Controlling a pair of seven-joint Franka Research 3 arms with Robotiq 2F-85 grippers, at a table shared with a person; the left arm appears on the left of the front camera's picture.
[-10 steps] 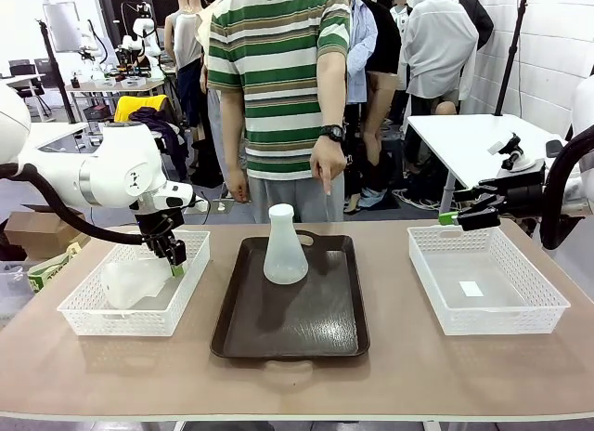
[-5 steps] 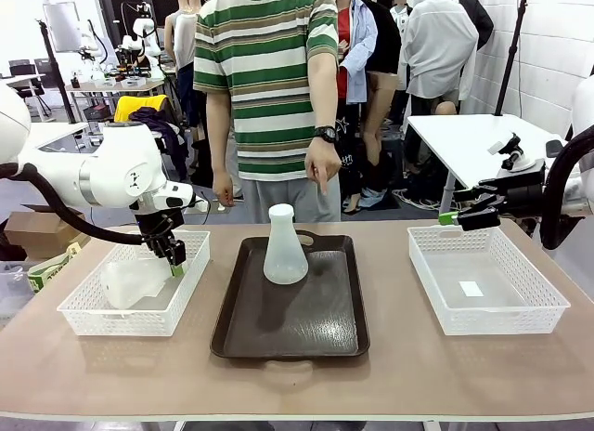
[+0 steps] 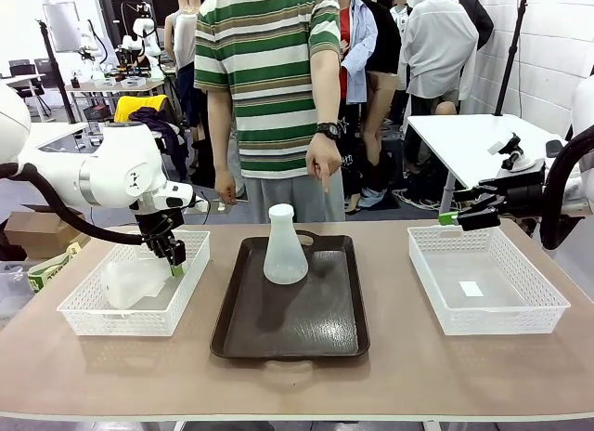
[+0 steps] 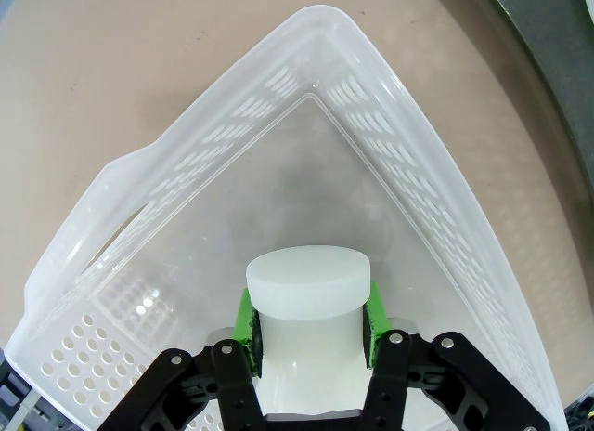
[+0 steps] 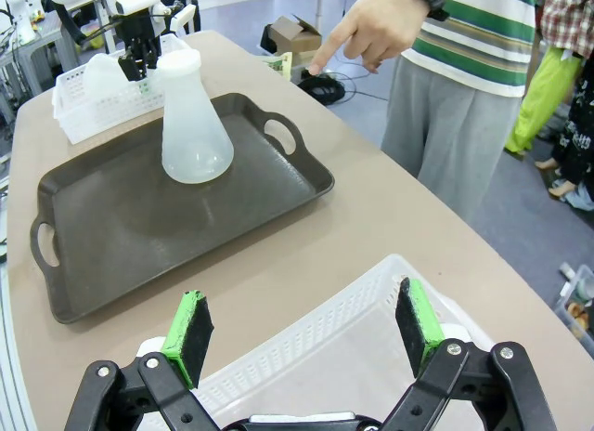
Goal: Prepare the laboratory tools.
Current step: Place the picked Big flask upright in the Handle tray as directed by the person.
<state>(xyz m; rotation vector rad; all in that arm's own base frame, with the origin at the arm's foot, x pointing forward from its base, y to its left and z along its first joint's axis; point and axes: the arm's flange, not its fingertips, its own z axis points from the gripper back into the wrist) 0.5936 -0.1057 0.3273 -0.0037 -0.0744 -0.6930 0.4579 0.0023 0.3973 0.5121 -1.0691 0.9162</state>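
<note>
My left gripper [image 4: 309, 321] pinches the neck of a conical flask [image 3: 130, 280] lying tilted inside the left lattice basket [image 3: 88, 318]. A second flask [image 3: 284, 248] stands upright on the brown tray [image 3: 306, 331]. My right gripper [image 5: 303, 331] hangs spread above the right basket [image 3: 538, 312].

White arms, blk gripper [image 3: 174, 255] w/ green pads, silver screws.
</note>
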